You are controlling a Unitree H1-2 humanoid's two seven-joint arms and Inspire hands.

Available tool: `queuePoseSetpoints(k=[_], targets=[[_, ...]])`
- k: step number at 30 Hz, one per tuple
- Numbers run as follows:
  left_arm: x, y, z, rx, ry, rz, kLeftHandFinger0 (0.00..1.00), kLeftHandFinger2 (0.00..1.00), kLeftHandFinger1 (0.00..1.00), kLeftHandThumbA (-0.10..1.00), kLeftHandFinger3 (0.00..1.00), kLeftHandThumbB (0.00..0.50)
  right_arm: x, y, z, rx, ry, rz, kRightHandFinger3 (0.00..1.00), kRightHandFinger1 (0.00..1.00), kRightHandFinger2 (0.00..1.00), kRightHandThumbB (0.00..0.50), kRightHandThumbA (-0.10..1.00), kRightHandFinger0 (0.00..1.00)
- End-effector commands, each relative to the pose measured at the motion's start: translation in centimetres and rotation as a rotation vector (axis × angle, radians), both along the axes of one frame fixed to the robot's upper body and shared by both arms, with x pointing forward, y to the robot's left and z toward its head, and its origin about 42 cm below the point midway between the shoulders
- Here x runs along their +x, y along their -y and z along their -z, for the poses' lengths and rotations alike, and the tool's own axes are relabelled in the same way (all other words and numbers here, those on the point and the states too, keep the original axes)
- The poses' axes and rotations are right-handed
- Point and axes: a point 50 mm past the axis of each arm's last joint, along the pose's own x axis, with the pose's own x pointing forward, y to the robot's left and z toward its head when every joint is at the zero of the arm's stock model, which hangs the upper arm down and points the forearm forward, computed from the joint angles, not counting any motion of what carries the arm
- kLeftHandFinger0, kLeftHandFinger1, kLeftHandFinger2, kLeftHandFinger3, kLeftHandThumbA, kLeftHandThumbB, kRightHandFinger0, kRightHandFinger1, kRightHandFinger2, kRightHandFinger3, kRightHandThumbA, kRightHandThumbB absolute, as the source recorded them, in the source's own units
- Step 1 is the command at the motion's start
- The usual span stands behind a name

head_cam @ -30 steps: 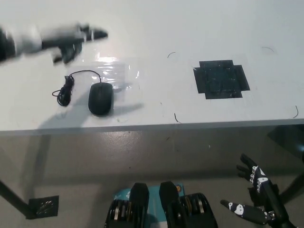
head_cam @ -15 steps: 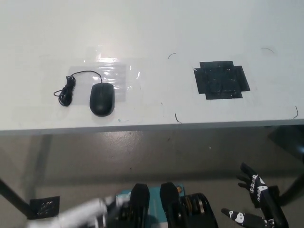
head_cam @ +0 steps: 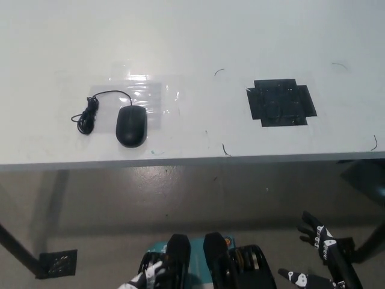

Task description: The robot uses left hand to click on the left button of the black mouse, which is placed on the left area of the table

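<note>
We counted one black mouse [head_cam: 131, 126], glossy with its cable [head_cam: 90, 111] coiled beside, on the table's [head_cam: 192, 36] left area, and one black right hand [head_cam: 319, 250] low down, fingers spread

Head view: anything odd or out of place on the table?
Nothing damaged or spilled. The black mouse sits upright on the white table, its cable loosely bunched to its left. A black tape patch and a few stray dark curls mark the surface.

Bright, even light washes the white tabletop [head_cam: 198, 36]; glare glints on the clear tape patch [head_cam: 141, 90]. Below its edge the floor lies dim, around the sharp black right hand [head_cam: 322, 250].
</note>
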Motion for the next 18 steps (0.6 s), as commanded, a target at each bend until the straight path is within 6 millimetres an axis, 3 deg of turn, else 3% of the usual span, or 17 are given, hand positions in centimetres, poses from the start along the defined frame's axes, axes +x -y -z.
queuePoseSetpoints(k=[1,3,6,10,18], targets=[[1.9,-2.4,3.4,0.007,0.271,-0.417,1.00,1.00,1.00,1.00,1.00,0.239,1.4,-0.9,-1.4,0.006,0.066,-0.042,1.00,0.88,1.00,0.164,1.00,0.84],[2.1,-2.7,4.0,0.026,0.257,-0.453,1.00,1.00,1.00,1.00,1.00,0.264,1.5,-1.0,-1.6,0.004,0.070,-0.043,1.00,0.87,1.00,0.166,1.00,0.82],[2.4,-2.9,4.2,0.001,0.250,-0.476,1.00,1.00,1.00,1.00,1.00,0.264,1.6,-1.0,-1.7,-0.006,0.075,-0.045,1.00,0.87,1.00,0.173,1.00,0.82],[2.5,-3.6,4.7,-0.024,0.230,-0.508,1.00,1.00,1.00,1.00,1.00,0.201,1.5,-1.3,-1.6,0.003,0.077,-0.049,1.00,0.86,1.00,0.188,1.00,0.82],[2.9,-3.4,5.2,-0.055,0.201,-0.531,1.00,1.00,1.00,1.00,1.00,0.204,1.5,-1.2,-1.7,-0.003,0.077,-0.055,1.00,0.86,1.00,0.177,1.00,0.82]])
